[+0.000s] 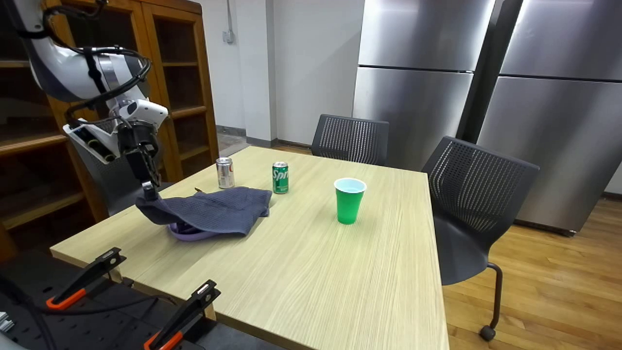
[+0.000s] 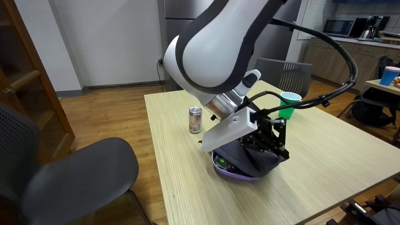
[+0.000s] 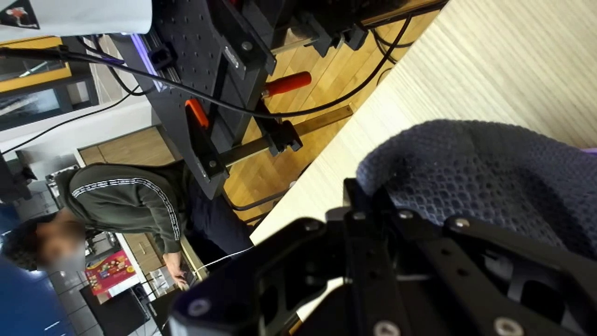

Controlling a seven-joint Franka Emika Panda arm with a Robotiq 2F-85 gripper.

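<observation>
One black gripper (image 3: 368,198) is pinching the edge of a dark blue-gray cloth (image 1: 218,209), squeezed tight with just fabric between its tips, so I'm guessing that's why that end is poking out past the purple bowl (image 2: 236,176) instead of flopping down. The rest is draping over the bowl, its rim seemingly propping the fabric up, and in an exterior view some shiny green stuff (image 2: 220,162) is peeking out from inside, can't tell what. Near the cloth, a silver can (image 1: 225,175) and a Sprite can (image 1: 280,178) are standing upright on the table (image 1: 311,272), and farther off a green cup (image 1: 348,208) is sitting mouth up. Two clamps (image 1: 187,310) are hanging on by the table's edge, presumably to stop stuff shifting.
</observation>
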